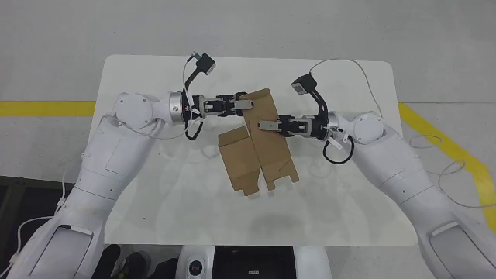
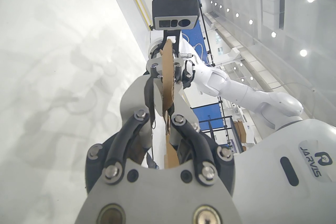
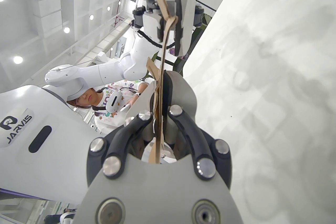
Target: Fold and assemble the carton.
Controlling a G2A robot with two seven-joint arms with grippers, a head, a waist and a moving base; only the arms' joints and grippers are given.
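The carton (image 1: 256, 151) is an unfolded flat of brown corrugated board, held over the middle of the white table (image 1: 155, 77) by the right arm, its face turned up to the top camera and its lower panels and flaps skewed towards the robot's side. The left gripper (image 1: 248, 102) comes in from the left and is opening around the carton's far corner. In the left wrist view, the left gripper (image 2: 165, 93) has its fingers (image 2: 135, 99) drawn narrow with the board's thin edge (image 2: 167, 70) loose between them. The right gripper (image 1: 262, 125) comes in from the other side and grips the carton a little nearer the robot, about midway along its right-hand edge. The right wrist view shows this gripper (image 3: 160, 88) clamped tight on the edge-on sheet (image 3: 165, 36), with the left gripper (image 3: 168, 22) farther along the same board. In both wrist views the sheet stands apart from the tabletop.
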